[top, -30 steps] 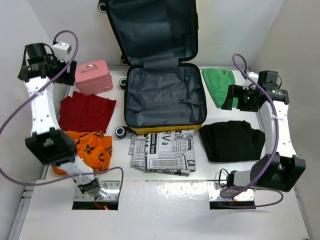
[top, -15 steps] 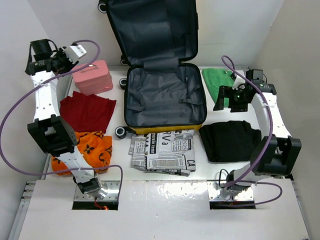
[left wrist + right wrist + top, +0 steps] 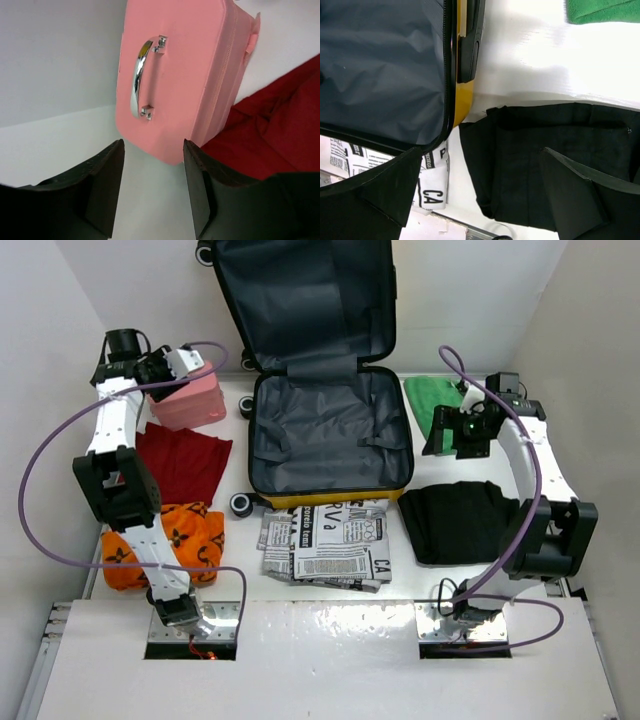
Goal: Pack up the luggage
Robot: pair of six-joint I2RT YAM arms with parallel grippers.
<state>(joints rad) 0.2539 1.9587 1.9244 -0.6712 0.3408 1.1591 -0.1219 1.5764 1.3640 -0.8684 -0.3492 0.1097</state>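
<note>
- White table (image 3: 320,640) between pale walls carried the open luggage (image 3: 330,435) at upper centre of the overhead view, its grey lining bare and its lid raised behind.
- Folded clothes lay around it: red cloth (image 3: 185,465) and orange patterned cloth (image 3: 190,540) at left, newsprint cloth (image 3: 325,540) below, black garment (image 3: 520,130) and green cloth (image 3: 440,405) at right.
- Left jaws hovered about half open and empty over the pink case (image 3: 185,75) at upper left.
- Right jaws stood fully wide and empty above the black garment's edge, just beside the luggage's yellow rim.
- Likely step: picking up a first item. Best to descend squarely, pinch a thick fold, and lift it clear of the rim before crossing.
</note>
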